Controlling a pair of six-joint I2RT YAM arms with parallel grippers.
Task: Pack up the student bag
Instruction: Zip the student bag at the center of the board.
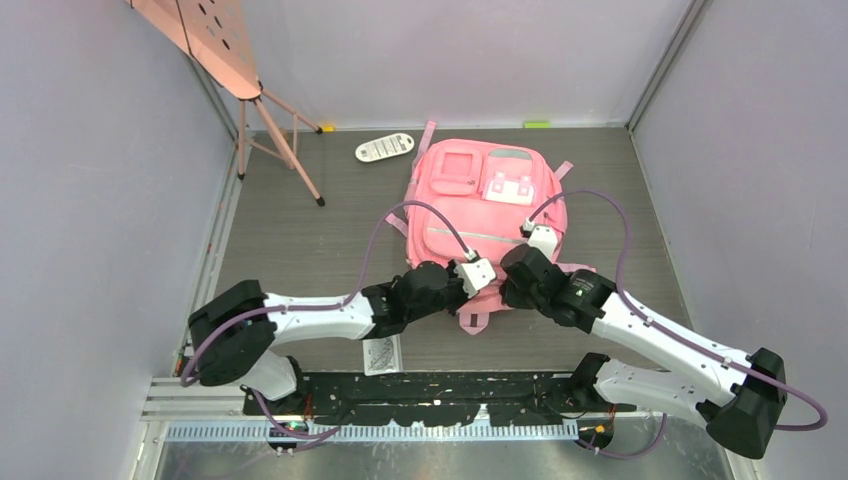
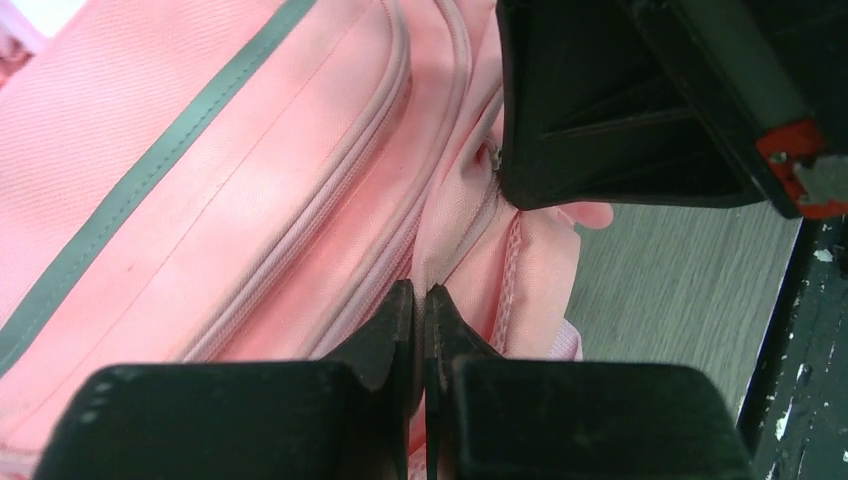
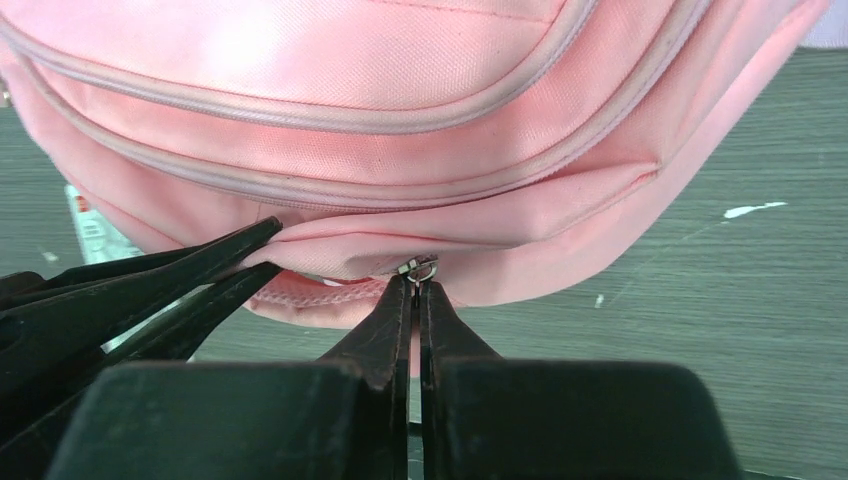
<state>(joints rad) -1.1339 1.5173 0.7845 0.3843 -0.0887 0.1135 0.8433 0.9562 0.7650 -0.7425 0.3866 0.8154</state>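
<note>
Clamping student bag [image 1: 490,200] near edge: left tool [image 2: 421,296] fabric, right tool [image 3: 415,287] zipper [image 3: 420,267].

student bag [image 1: 490,200] near edge hidden under arms [image 1: 420,290], pink stand [image 1: 215,40] cut off above

Left gripper [image 2: 420,295], right gripper [image 3: 415,285] at bag's [image 1: 487,215] near edge.
</note>
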